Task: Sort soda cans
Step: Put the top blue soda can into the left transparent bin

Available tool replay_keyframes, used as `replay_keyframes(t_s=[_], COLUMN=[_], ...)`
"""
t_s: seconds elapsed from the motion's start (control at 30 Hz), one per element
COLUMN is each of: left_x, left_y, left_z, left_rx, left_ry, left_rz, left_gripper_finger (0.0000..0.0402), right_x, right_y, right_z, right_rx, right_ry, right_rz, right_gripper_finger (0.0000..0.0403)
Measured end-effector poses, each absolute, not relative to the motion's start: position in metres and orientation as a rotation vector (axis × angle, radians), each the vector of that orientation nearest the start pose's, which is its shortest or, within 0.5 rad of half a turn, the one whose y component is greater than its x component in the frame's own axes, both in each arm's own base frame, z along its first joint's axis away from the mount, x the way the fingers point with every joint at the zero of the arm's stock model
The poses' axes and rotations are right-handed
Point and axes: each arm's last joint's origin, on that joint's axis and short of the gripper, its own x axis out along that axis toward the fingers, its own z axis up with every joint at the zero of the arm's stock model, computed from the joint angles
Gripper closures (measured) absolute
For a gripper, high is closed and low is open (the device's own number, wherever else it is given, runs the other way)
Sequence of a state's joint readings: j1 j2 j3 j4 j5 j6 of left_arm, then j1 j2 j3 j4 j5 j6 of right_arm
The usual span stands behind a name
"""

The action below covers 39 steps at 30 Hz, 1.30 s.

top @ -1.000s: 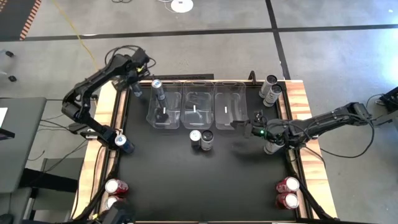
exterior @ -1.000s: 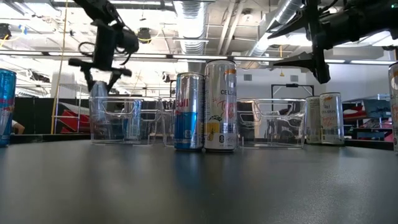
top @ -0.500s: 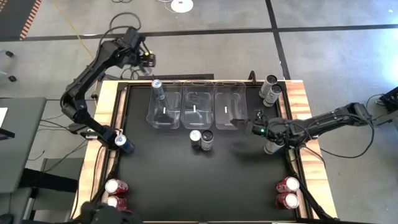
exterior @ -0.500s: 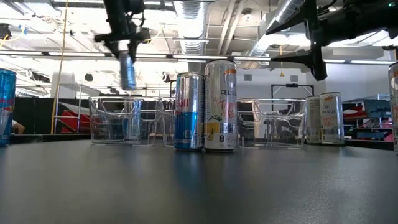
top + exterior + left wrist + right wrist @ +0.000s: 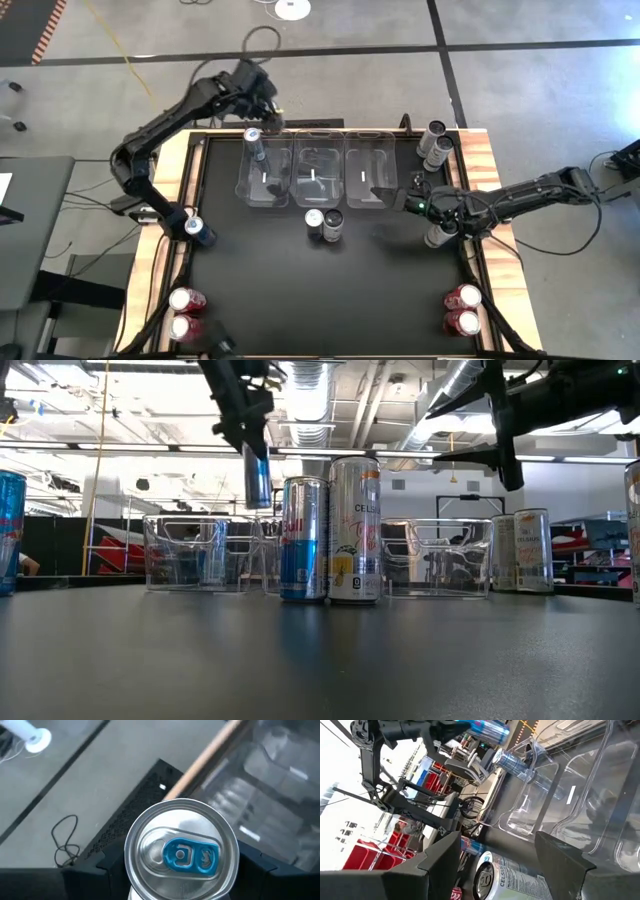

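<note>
The left gripper (image 5: 262, 108) is clamped on a blue-silver can (image 5: 257, 474), holding it upright in the air over the back edge of the counter (image 5: 300, 290), just behind the leftmost of three clear bins (image 5: 263, 180); the left wrist view shows the can's silver top with its blue tab (image 5: 181, 856) seated between that arm's two dark fingers. One blue-silver can (image 5: 254, 143) already stands in that leftmost bin, so the carried can probably belongs beside it. A slim can like this is a stiff, smooth metal cylinder, likely slippery and easy to dent if empty, so a grip across the upper body just under the rim, as here, looks sound, and it should be lowered straight to avoid knocking the can already in the bin. The right gripper (image 5: 392, 196) hovers with its fingers spread apart at the front edge of the rightmost bin (image 5: 366, 175), holding nothing. On the counter a Red Bull can (image 5: 305, 539) and a Celsius can (image 5: 354, 529) stand touching or nearly so in front of the bins; tall and narrow, they would tip easily from a sideways nudge. Red cans (image 5: 187, 300) wait at the near left corner, another pair (image 5: 462, 297) at the near right, and pale cans (image 5: 436, 140) at the far right.
</note>
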State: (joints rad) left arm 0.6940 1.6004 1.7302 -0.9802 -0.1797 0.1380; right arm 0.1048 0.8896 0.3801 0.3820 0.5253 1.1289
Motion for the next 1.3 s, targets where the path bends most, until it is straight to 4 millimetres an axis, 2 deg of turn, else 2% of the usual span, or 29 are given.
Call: replay_keyframes(t_s=[0.17,0.37,0.57,0.8,0.93,1.3], left_x=[0.270,0.286,0.283,0.271,0.274,0.275], left_y=[0.216,0.224,0.230,0.230,0.227,0.223], left_z=[0.364,0.335,0.325,0.290,0.283,0.258], left_rx=[-0.047,-0.109,-0.140,-0.211,-0.210,-0.218], left_ry=[0.988,1.083,1.096,1.147,1.076,1.077], left_rz=[0.689,0.677,0.723,0.759,0.772,0.773], left_gripper_finger=[0.0167,0.0167,0.0167,0.0167,0.0167,0.0167], right_x=[0.189,0.189,0.189,0.189,0.189,0.189], right_y=[0.006,0.006,0.010,0.011,0.011,0.006], right_z=[0.230,0.229,0.229,0.229,0.229,0.227], right_rx=[1.075,1.076,1.084,1.082,1.080,1.073], right_ry=[-0.125,-0.121,-0.118,-0.121,-0.118,-0.119], right_rz=[-0.437,-0.440,-0.433,-0.437,-0.442,-0.469], right_gripper_finger=[0.0133,0.0133,0.0133,0.0133,0.0133,0.0133])
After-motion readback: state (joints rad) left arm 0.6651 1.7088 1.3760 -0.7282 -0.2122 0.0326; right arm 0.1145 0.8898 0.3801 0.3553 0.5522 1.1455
